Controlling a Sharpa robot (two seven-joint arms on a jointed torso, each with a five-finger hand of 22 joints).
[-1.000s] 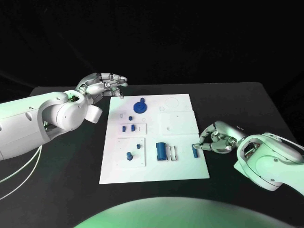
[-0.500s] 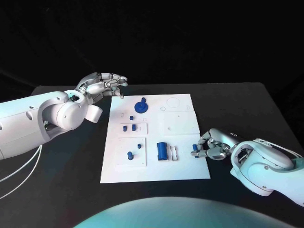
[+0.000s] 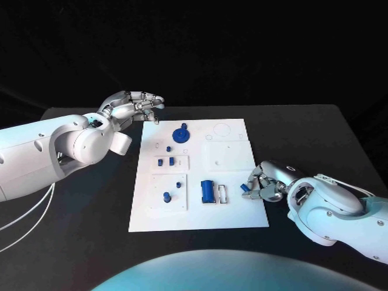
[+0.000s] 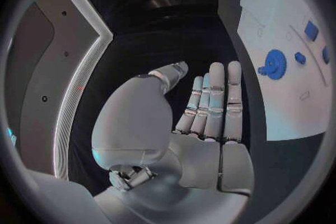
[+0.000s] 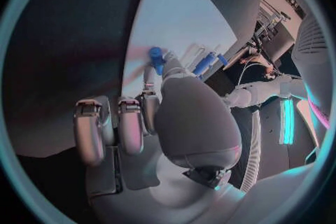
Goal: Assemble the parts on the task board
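Note:
The white task board (image 3: 229, 212) lies in the middle of the black table. On it are a blue gear (image 3: 182, 134), a blue cylinder (image 3: 206, 191) and small blue parts (image 3: 163, 162). My right hand (image 3: 264, 183) sits at the board's right edge and pinches a small blue part (image 3: 247, 187) between thumb and finger. The right wrist view shows that part (image 5: 155, 59) at the fingertips of the right hand (image 5: 168, 117), over the board (image 5: 182, 17). My left hand (image 3: 133, 107) hovers off the board's back left corner, holding nothing. In the left wrist view the left hand (image 4: 206, 117) has straight fingers, with the gear (image 4: 271, 63) beyond.
Another small blue part (image 3: 166, 196) stands in the board's front left panel. A white clip (image 3: 223, 195) lies beside the cylinder. Bare black table (image 3: 325, 139) lies right of the board, and its left edge (image 3: 45, 115) runs behind my left arm.
My right arm has swung in toward the board, and its hand has shifted slightly left with the blue part, now tilted. The left hand has not moved.

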